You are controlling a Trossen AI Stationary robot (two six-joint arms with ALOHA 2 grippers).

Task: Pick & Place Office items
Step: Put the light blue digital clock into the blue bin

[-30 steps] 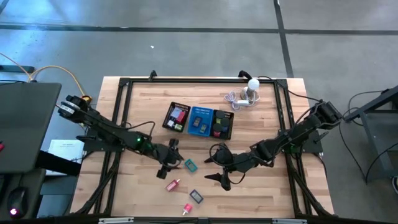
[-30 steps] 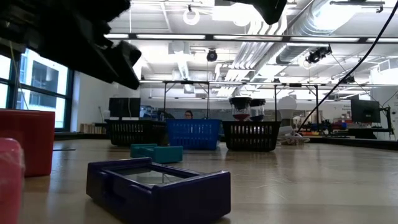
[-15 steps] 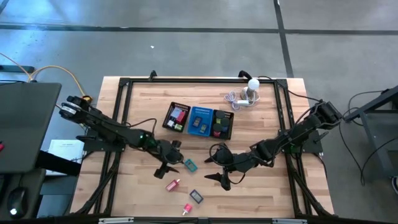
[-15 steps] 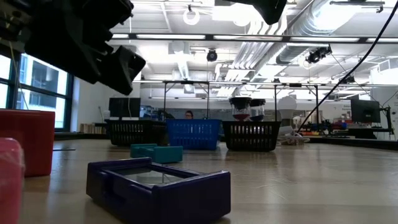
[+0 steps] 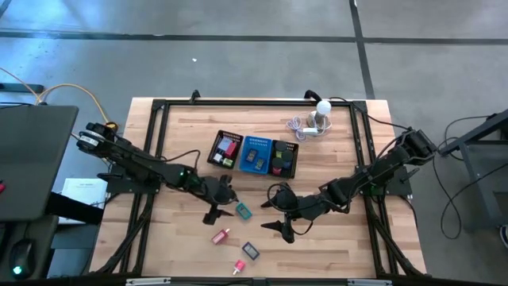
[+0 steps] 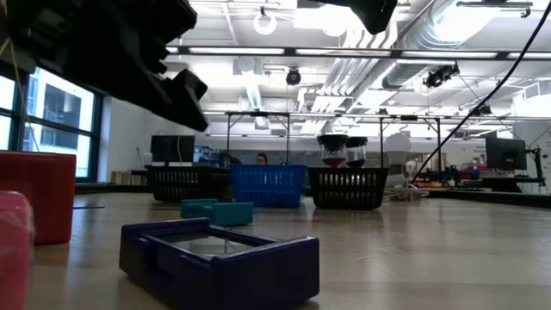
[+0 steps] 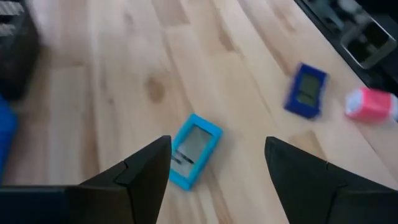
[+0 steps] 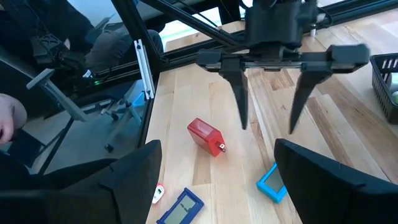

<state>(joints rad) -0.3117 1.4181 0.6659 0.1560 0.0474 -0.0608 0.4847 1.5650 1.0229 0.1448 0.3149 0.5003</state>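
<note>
Hovering over the pale wooden table [image 5: 190, 238], the left gripper [image 5: 220, 202] hangs with its two dark fingers spread apart and empty, just above the flat teal rectangular piece with a grey window [image 7: 192, 149], which lies on the boards between the fingers' line of sight.

We list the right gripper [image 5: 279, 222] near the table's middle, fingers likewise apart, holding nothing.

Loose items on the front boards: a dark blue rectangular block with a pale window [image 5: 251, 250], a red block with a small metal prong [image 8: 206, 137], and a pink-and-white cylindrical piece [image 7: 371, 104] (its exact kind we cannot tell).

Behind them stands the black mesh tray with a blue middle section [image 5: 255, 155], each compartment holding small pieces. A white ball-topped gadget with a coiled cable [image 5: 321, 117] sits at the far right of the table.
</note>
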